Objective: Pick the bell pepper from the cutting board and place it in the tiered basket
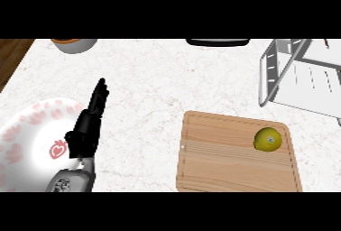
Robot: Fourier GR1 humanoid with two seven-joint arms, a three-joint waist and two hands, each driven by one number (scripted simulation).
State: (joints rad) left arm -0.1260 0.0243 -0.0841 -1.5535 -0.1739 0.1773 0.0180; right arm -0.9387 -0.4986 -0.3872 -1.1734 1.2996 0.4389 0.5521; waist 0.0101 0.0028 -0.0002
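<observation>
Probably the round yellow bell pepper [268,138], at three o'clock on the wooden cutting board [226,167], rolls away if the straight-fingered left hand [86,128] nudges it.

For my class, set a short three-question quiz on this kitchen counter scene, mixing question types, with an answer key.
1. True or false: the bell pepper already lies in the tiered basket.
2. Which hand shows in the view? A) left hand B) right hand C) both
3. Fill in: the yellow bell pepper rests near the ____ edge of the cutting board.

Key
1. False; it sits on the cutting board.
2. A; it is open, fingers straight, beside the patterned plate.
3. Right.
</observation>
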